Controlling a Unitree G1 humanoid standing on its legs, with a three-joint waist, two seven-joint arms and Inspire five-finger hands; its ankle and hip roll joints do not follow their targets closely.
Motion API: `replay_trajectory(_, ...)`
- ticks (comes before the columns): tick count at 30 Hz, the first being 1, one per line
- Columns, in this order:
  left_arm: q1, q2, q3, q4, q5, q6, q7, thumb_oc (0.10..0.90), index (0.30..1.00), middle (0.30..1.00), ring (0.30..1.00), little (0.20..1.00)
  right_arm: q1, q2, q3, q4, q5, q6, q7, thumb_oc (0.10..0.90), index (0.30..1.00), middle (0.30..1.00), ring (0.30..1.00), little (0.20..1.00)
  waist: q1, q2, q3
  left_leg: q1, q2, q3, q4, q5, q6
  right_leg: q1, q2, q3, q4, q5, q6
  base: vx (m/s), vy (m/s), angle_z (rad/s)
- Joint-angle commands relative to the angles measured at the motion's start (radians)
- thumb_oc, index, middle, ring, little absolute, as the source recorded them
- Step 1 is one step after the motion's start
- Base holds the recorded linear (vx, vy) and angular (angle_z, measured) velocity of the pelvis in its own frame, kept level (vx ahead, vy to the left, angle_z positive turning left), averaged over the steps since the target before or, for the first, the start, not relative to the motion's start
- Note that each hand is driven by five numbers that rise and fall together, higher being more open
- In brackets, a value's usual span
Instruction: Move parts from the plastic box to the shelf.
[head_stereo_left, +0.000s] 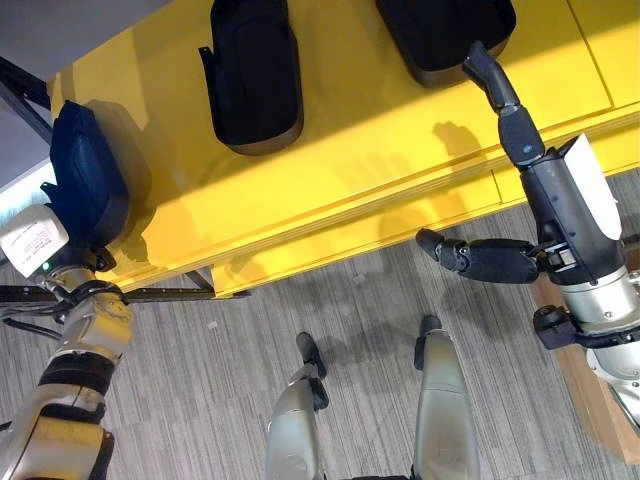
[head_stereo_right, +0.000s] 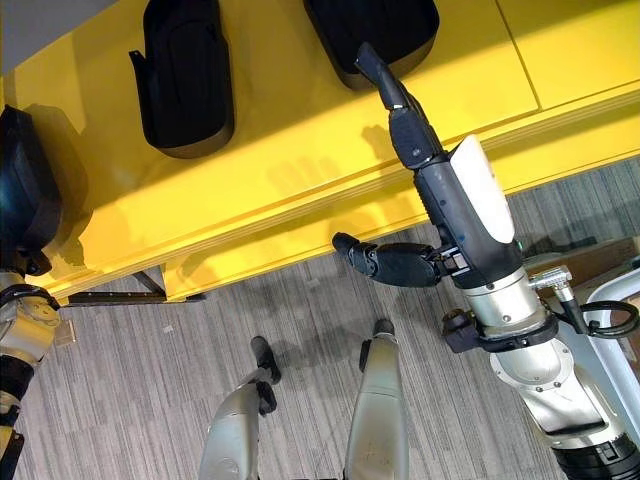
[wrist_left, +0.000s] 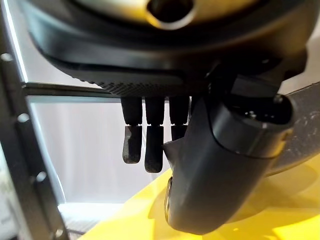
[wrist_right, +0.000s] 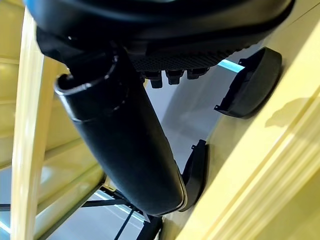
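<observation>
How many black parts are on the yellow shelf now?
2: one in the middle; one at the right. A third is held by the left robot hand at the shelf's left end. More may lie out of view.

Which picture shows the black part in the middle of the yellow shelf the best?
The left eye view: the middle black part lies whole on the yellow shelf, its rim and side tab clear. The right eye view shows it nearly as well. The right wrist view catches it edge-on, behind the right hand's thumb.

Glossy yellow shelf board (head_stereo_left: 400, 150) over grey striped carpet floor (head_stereo_left: 220, 400). Two black moulded plastic parts lie on it: one mid (head_stereo_left: 255, 70), one further right (head_stereo_left: 445, 30), well apart; a third is held by the left hand at left end.
</observation>
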Motion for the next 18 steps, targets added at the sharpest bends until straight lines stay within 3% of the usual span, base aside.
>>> replay_trajectory(1,-0.084,0.2,0.02,0.005,0.078,0.06,0.004,0.4,0.3,0.3,0.3,0.3,-0.126,0.009,-0.038,-0.06,0.032,-0.067,-0.014,0.9,1.0,1.0,1.0,1.0,-0.032,-0.011,-0.009,-0.066,-0.021,-0.048,0.122,-0.1,0.038,0.116,-0.048,-0.017,-0.124,0.022,0.076,0.03,0.048,-0.02)
replay_trajectory(7,-0.159,0.229,-0.048,0.008,0.14,0.091,-0.025,0.4,0.3,0.3,0.3,0.3,-0.137,0.028,-0.036,-0.07,0.027,-0.043,-0.034,0.9,1.0,1.0,1.0,1.0,-0.028,-0.026,-0.004,-0.109,-0.023,-0.038,0.217,-0.154,0.053,0.134,-0.078,-0.013,-0.153,0.043,0.086,0.08,0.032,-0.01)
replay_trajectory(11,-0.208,0.262,-0.1,0.018,0.226,0.094,-0.081,0.4,0.3,0.3,0.3,0.3,-0.146,0.035,-0.027,-0.069,0.032,-0.014,-0.044,0.9,1.0,1.0,1.0,1.0,-0.024,-0.037,-0.004,-0.139,-0.015,-0.027,0.325,-0.225,0.072,0.152,-0.114,-0.01,-0.153,0.058,0.074,0.12,0.062,-0.03)
replay_trajectory(18,-0.267,0.295,-0.176,0.048,0.322,0.088,-0.115,0.4,0.3,0.3,0.3,0.3,-0.165,0.046,-0.01,-0.06,0.037,0.006,-0.056,0.9,1.0,1.0,1.0,1.0,-0.02,-0.045,-0.004,-0.166,-0.007,-0.001,0.388,-0.276,0.095,0.156,-0.146,-0.012,-0.156,0.08,0.06,0.07,0.062,-0.06)
